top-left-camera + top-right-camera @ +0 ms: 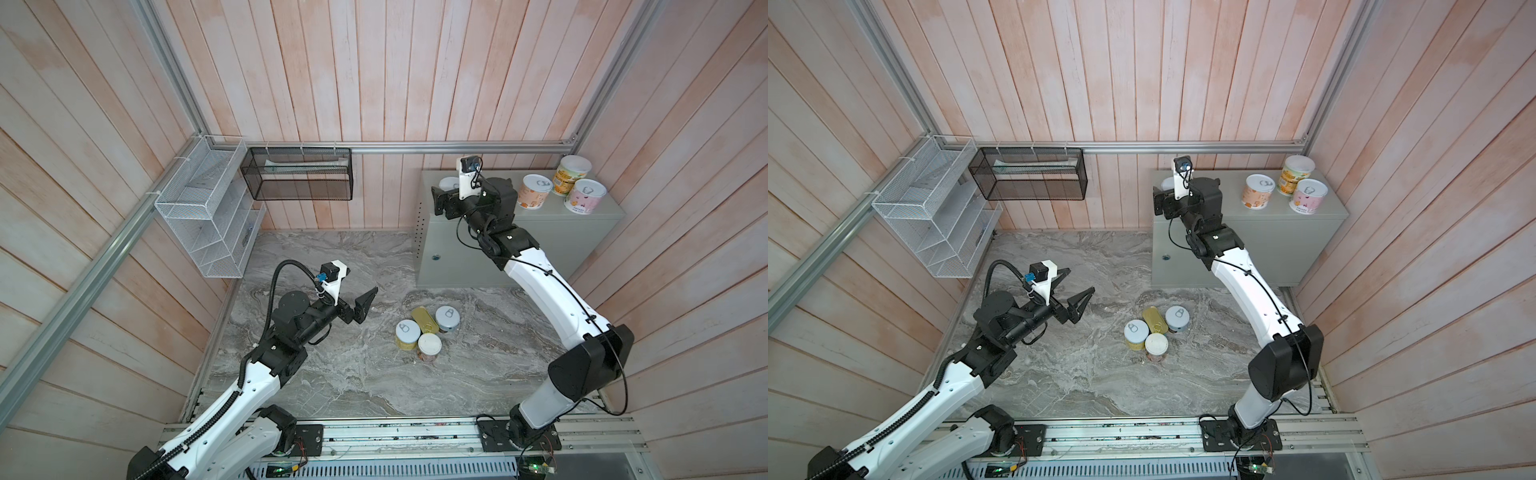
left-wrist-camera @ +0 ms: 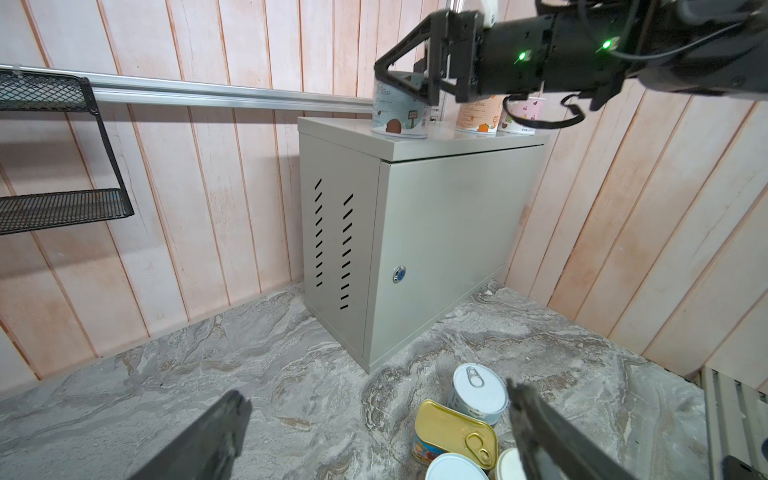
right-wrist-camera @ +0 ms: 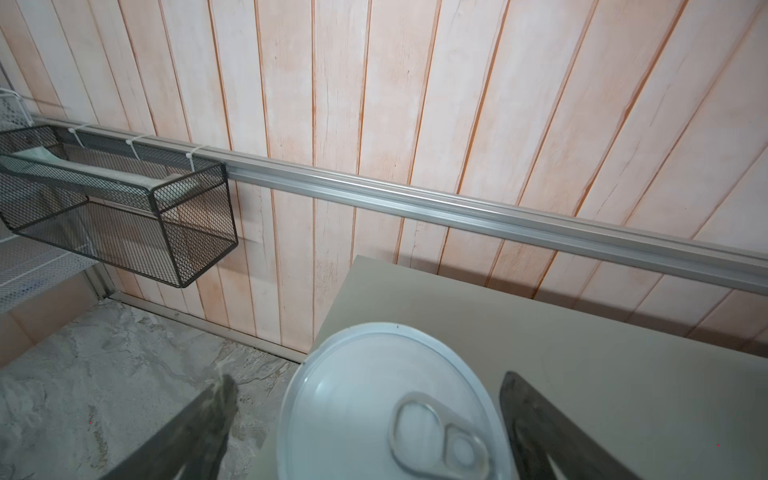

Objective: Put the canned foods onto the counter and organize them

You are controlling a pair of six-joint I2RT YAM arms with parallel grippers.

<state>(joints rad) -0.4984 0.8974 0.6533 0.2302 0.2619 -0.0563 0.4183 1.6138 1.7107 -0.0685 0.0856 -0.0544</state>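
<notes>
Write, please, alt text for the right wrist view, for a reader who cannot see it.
A round tin with a pale pull-ring lid stands near a corner of the grey-green counter, between the spread tips of the open right pincer. Behind it are a pinkish plank wall, a metal rail and a black mesh basket tied to the rail.

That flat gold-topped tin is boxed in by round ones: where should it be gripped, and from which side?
Take the flat gold-topped tin from straight above, across its narrow width near the far end. It lies lid up; round tins crowd its long sides and near end, so the far end probably leaves most room.
</notes>
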